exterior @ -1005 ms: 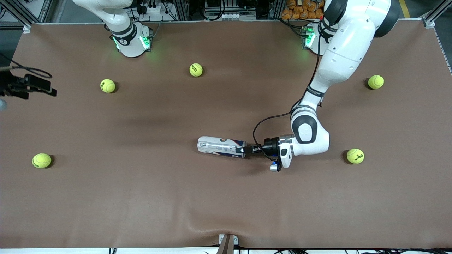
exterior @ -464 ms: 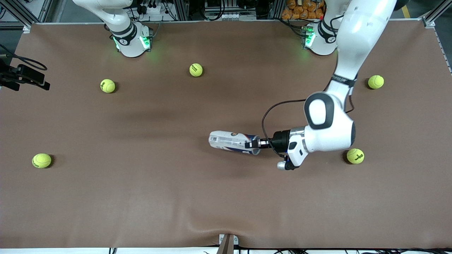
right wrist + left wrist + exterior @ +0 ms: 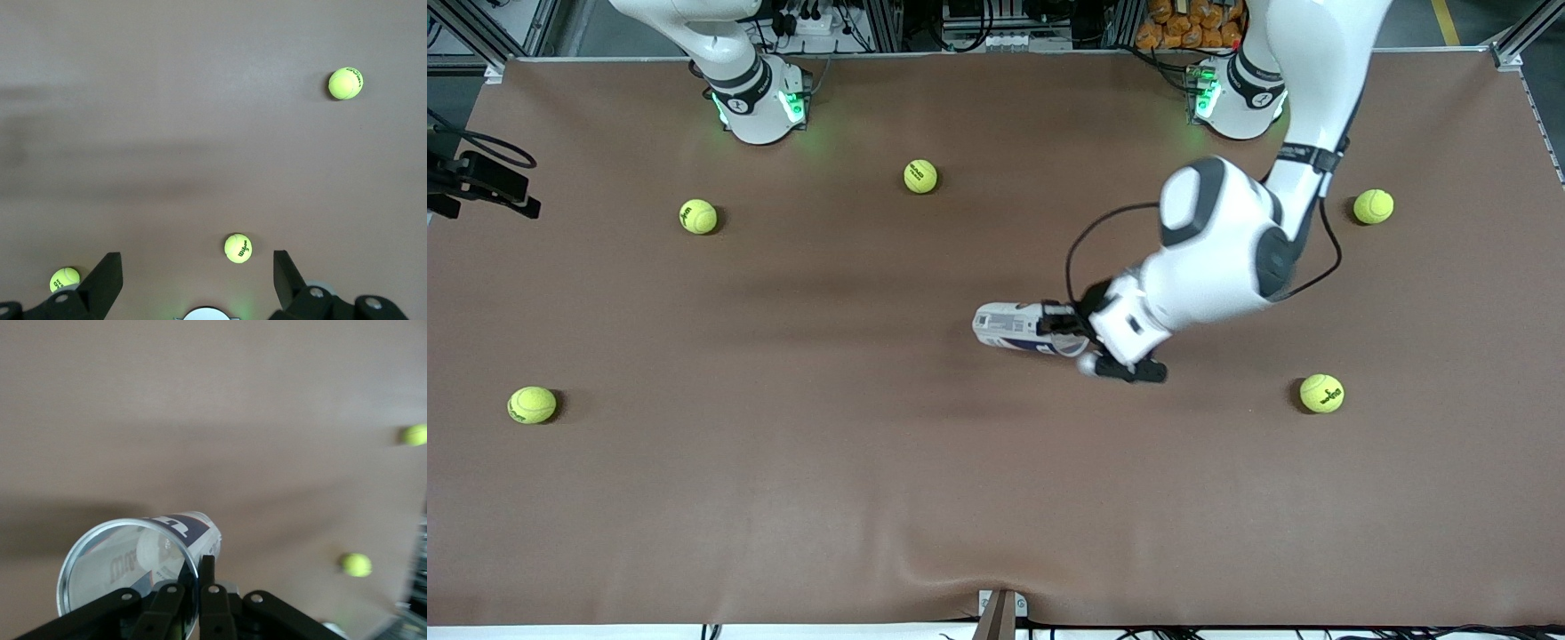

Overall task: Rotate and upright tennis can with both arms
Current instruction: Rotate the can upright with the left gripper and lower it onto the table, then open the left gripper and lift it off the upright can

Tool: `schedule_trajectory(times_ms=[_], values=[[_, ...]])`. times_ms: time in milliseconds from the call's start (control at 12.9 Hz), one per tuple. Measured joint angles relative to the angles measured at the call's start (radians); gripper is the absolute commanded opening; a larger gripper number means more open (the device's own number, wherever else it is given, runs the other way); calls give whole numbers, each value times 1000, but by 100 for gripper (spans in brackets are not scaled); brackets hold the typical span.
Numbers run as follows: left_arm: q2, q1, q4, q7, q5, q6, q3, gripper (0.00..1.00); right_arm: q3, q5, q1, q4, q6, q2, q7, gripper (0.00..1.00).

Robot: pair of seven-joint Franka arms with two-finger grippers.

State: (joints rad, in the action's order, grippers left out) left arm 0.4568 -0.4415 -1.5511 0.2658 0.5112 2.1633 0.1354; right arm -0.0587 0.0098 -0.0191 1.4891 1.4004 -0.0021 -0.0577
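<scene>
Left hand [image 3: 1060, 324] is clamped on the rim of the tennis can [image 3: 1009, 327], holding it lifted and tilted over the desk [image 3: 871, 489] centre. Right hand [image 3: 198, 280], fingers spread wide and empty, waits over the right arm's end

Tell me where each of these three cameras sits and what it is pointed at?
Front view: high across the table, facing both arms; the left gripper pinches the tennis can, lifted off the brown table.
Left wrist view: on the left arm, looking past its shut fingers clamping the can's rim.
Right wrist view: on the waiting right arm, looking down between the open right gripper at tennis balls.
Shared: front and left wrist views both show the can.
</scene>
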Motion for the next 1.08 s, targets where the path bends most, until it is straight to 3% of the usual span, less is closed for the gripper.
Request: schedule_trajectory(times_ms=[464,1005,1082], values=[[-34,-177,13,298,-475,1,6,0,0,-5,0,0,0,0,24,100],[88,-375,49,588,-787,10,4,0,1,-6,0,-1,0,0,64,100],[111,-386,57,594,-803,10,4,18,0,-7,0,-2,0,0,66,100]])
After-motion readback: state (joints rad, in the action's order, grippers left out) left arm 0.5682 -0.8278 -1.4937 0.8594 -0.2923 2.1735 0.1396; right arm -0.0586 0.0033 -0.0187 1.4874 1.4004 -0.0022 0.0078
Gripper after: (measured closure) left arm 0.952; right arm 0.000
